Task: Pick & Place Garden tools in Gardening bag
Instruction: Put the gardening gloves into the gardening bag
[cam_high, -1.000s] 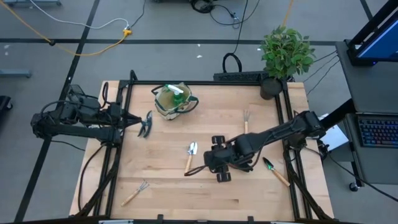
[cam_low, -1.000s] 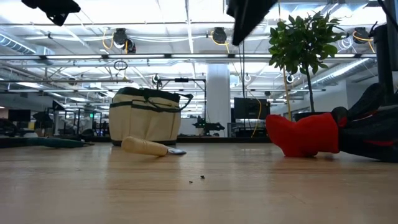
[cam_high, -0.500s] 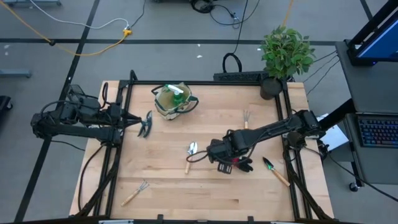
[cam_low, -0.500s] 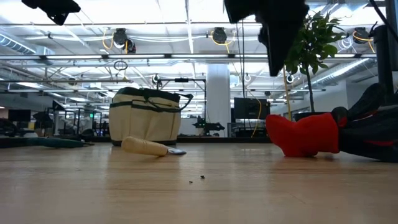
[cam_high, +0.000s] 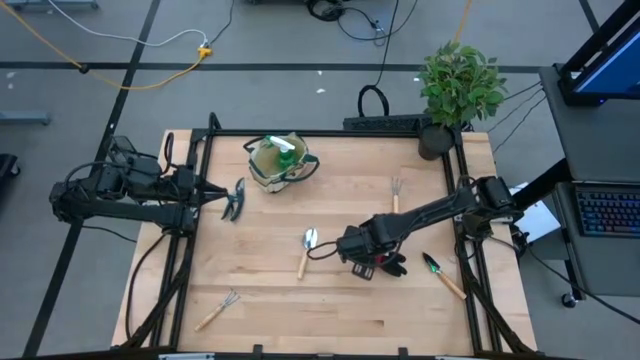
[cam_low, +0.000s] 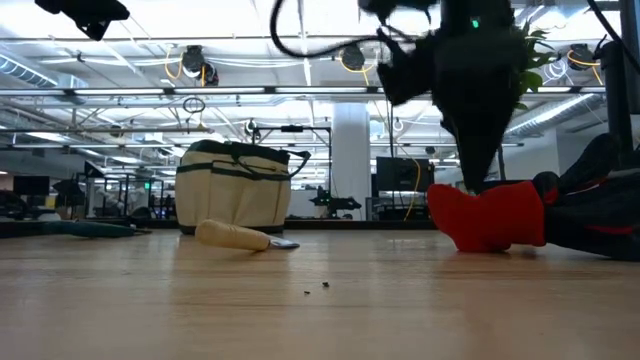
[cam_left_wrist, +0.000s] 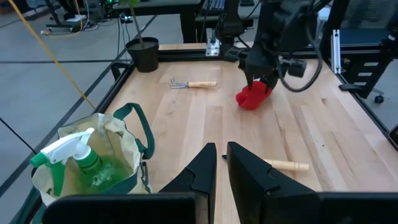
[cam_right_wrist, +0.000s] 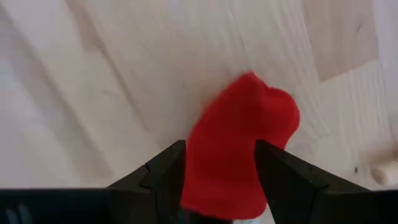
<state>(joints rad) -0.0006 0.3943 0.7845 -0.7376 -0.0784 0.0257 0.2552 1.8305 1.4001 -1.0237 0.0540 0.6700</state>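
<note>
A red-and-black glove (cam_high: 378, 266) lies on the wood table right of centre; it also shows in the low view (cam_low: 490, 215) and the left wrist view (cam_left_wrist: 252, 98). My right gripper (cam_right_wrist: 221, 180) is open and points down over it, one finger on each side of the red part (cam_right_wrist: 236, 143). The beige bag (cam_high: 280, 160) stands at the far left with a green spray bottle (cam_left_wrist: 81, 162) inside. My left gripper (cam_left_wrist: 221, 155) is shut and waits high over the table's left edge, beside dark shears (cam_high: 237, 200). My right gripper comes at the glove's red end (cam_right_wrist: 249, 112) from above, pointing down, with the glove lying flat on the table between the open fingers (cam_right_wrist: 168, 168). I cannot tell whether the fingers touch it.
A silver trowel with a wooden handle (cam_high: 306, 250) lies left of the glove, a small fork (cam_high: 396, 190) beyond it, a green-bladed trowel (cam_high: 440, 272) near the right edge, and a rake (cam_high: 217, 310) at the near left. A potted plant (cam_high: 460, 85) stands at the far right corner.
My right gripper has gone a little toward the table's right edge, tipped to point down, and come down over the red glove. The glove has stayed where it was.
</note>
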